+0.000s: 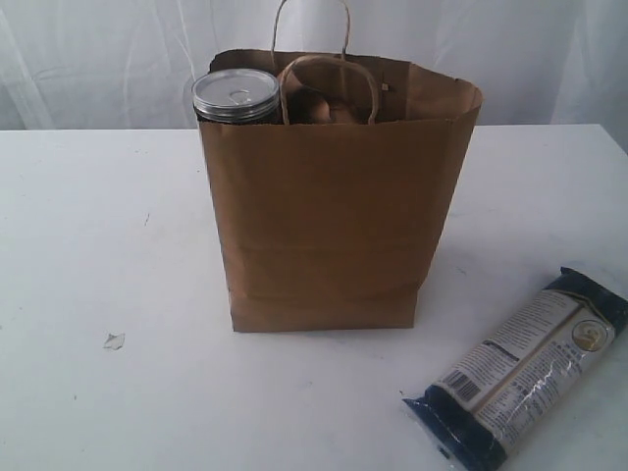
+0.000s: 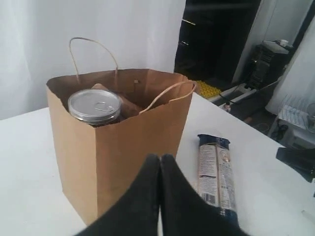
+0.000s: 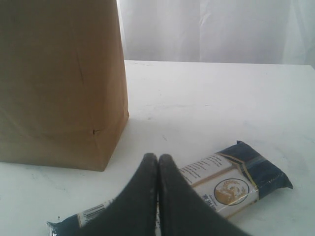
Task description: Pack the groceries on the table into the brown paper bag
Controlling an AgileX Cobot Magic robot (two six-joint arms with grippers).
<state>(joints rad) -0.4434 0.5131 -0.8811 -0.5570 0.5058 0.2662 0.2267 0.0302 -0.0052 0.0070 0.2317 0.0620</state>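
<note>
A white curtain point(image 1: 98, 59) hangs in soft folds across the whole back of my exterior view, bright and evenly lit (daylight or lamps, I cannot tell). On the left wrist camera I see a tall dark unit point(image 2: 216, 39) beside the curtain. Below it are a yellow patch point(image 2: 206, 89), some black equipment point(image 2: 263, 66) and a white rack point(image 2: 298, 115).

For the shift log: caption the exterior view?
Silver can inside the upright brown paper bag; dark-blue packet lying on the table beside it.

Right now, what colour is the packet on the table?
The packet is dark blue with a white label panel, clearest in the right wrist view.
</note>
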